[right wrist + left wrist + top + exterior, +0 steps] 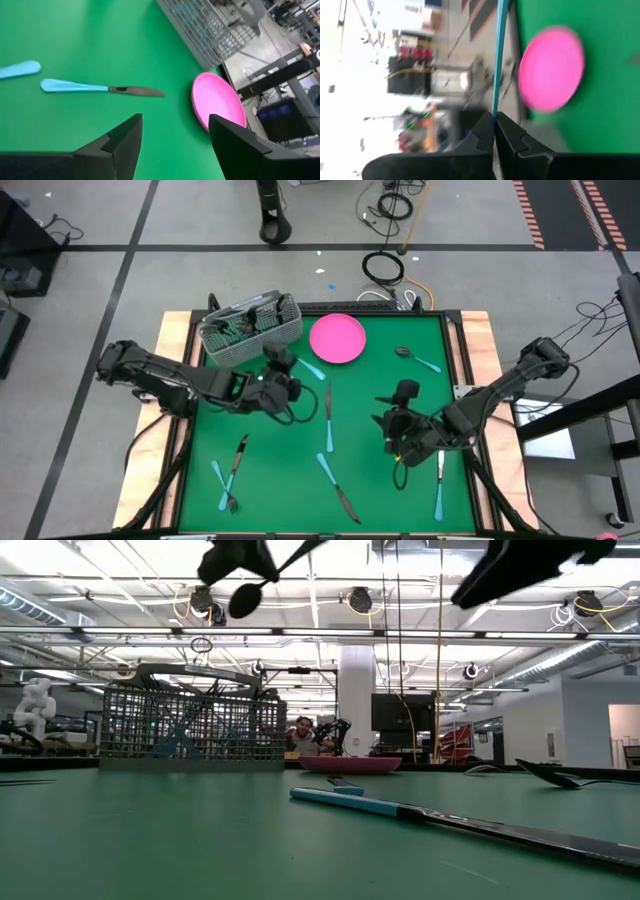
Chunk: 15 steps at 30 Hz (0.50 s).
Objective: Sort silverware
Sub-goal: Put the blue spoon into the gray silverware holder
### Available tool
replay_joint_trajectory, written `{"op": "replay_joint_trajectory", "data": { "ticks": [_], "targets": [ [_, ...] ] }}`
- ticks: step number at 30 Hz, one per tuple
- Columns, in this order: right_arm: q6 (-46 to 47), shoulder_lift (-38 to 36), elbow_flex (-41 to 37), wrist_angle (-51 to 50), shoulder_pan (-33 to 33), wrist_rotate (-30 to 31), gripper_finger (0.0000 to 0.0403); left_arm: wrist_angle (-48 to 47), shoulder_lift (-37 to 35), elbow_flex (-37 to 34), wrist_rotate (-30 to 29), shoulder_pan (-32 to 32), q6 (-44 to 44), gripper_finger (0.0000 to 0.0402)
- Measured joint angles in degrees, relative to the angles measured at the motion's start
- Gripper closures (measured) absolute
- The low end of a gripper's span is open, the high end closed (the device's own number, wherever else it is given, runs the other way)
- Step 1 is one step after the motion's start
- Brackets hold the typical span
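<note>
My left gripper point(288, 372) hangs above the table just near the grey mesh basket point(250, 328), shut on a blue-handled spoon point(310, 368). Its dark bowl point(245, 598) shows high up in the low view. My right gripper point(394, 408) is open over the right half of the mat with nothing between its fingers point(125, 142). It points toward a blue-handled knife point(100, 89) lying flat and the pink plate point(217, 102). More silverware lies flat on the green mat: a knife point(327, 418), a dark fork point(238, 455), a blue fork point(222, 485) and a spoon point(415, 359). My left gripper pinches the spoon's thin blue handle point(495, 112) between its two shut fingers. The handle runs straight on past the fingertips. The spoon is lifted clear of the table, and its bowl hangs below the gripper in the low view.
The basket holds several pieces standing in it. The pink plate point(337, 338) lies beside it at the far edge. Another knife point(338, 488) and a blue-handled piece point(440, 480) lie near the front. Wooden rails border the mat left and right.
</note>
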Motion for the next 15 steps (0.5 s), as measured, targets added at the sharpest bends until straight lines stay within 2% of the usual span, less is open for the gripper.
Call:
{"op": "replay_joint_trajectory", "data": {
  "ticks": [5, 8, 15],
  "targets": [
    [3.76, -4.39, -4.52, 0.47, -1.51, -0.12, 0.0186, -8.91, 0.0, 0.36, -1.98, 2.9, 2.89, 0.0402],
    [6.31, -6.11, -6.36, 0.53, -2.01, -2.56, 0.0186, -13.9, 0.0, 0.36, -3.22, 4.53, 6.19, 0.0402],
    [7.5, -6.88, -7.53, 2.54, -2.02, -4.73, 0.0186, -17.18, 0.0, 0.38, -13.49, 10.38, 21.15, 0.0402]
  ]
}}
